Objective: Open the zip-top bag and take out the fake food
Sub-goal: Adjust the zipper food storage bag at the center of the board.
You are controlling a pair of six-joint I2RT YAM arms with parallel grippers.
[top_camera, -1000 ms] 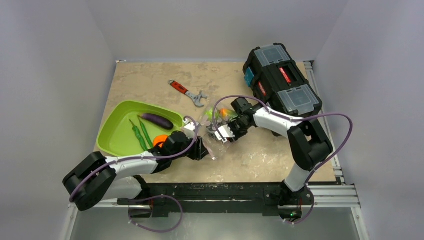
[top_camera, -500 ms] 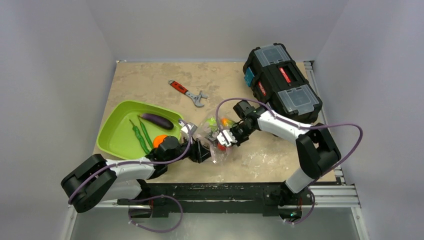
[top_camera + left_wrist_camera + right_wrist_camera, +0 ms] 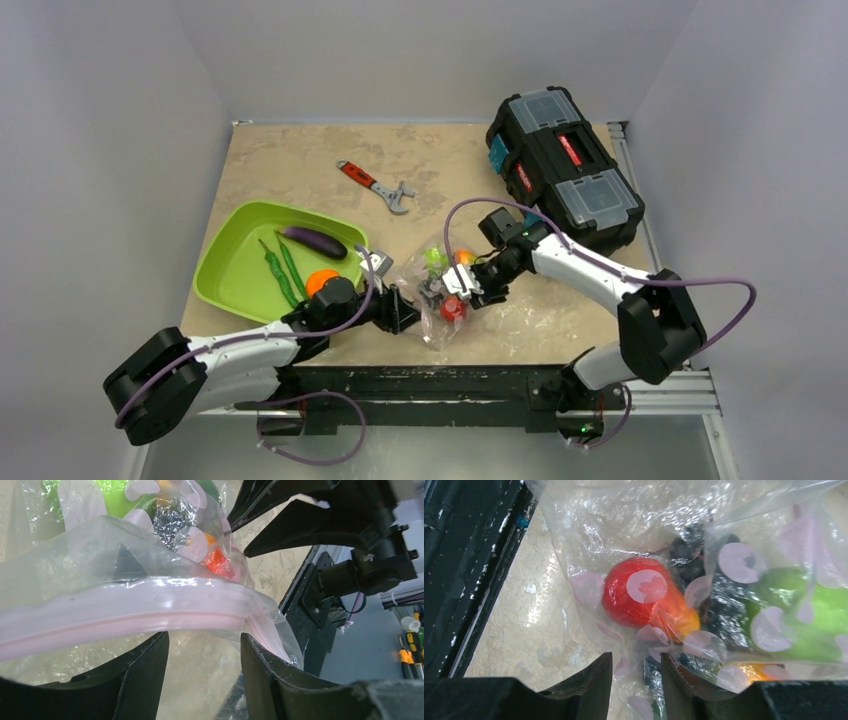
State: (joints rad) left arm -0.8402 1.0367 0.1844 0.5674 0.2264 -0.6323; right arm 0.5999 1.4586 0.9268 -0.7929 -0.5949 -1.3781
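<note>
Bag [image 3: 438, 312] sits just right of tray [image 3: 232, 268], red food [image 3: 636, 597] inside. Left gripper [image 3: 204, 641] gapes beneath the zip [image 3: 150, 616], right gripper [image 3: 636, 659] gapes on film; neither clamps. Pinch opposite lips, pull apart gently.

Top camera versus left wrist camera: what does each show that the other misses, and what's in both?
Only the top camera: the green tray holding the eggplant, two green pods and orange fruit, plus the wrench and toolbox. Only the left wrist: the pink zip strip close up, just beyond the left gripper, its jaws parted. Both: the clear bag with a red piece inside.
</note>
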